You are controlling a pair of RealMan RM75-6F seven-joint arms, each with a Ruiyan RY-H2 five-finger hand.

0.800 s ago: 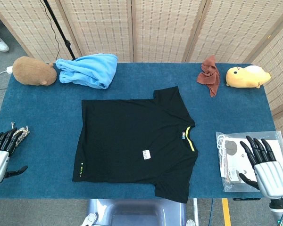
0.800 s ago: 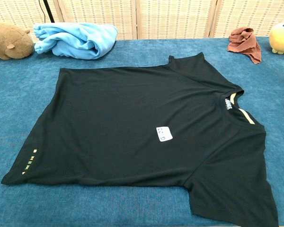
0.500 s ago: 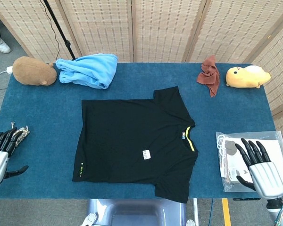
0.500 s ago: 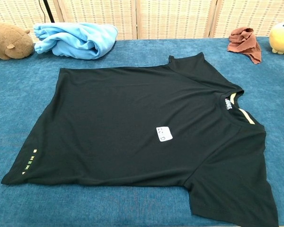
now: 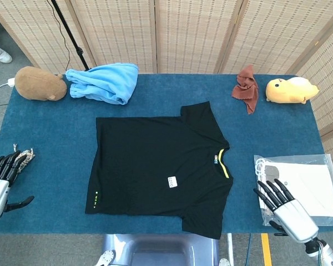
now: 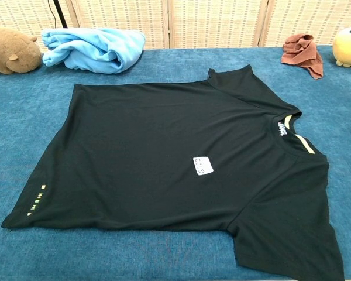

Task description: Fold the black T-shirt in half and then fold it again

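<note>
The black T-shirt (image 5: 158,163) lies spread flat in the middle of the blue table, collar toward the right, hem toward the left; the chest view shows the T-shirt (image 6: 175,164) with a small white label on its front. My left hand (image 5: 1,183) hovers at the table's front left corner, fingers apart, holding nothing. My right hand (image 5: 284,208) is at the front right edge, fingers spread and empty, just right of the shirt's near sleeve. Neither hand touches the shirt, and neither shows in the chest view.
A light blue cloth (image 5: 104,82) and a brown plush (image 5: 40,83) sit at the back left. A rust rag (image 5: 246,87) and yellow plush (image 5: 291,90) sit at the back right. A clear plastic bag (image 5: 308,185) lies front right. A small tangled object (image 5: 25,154) lies by my left hand.
My right hand has moved left and toward the front edge, still partly over the plastic bag and closer to the shirt's sleeve. The left hand and shirt have not moved.
</note>
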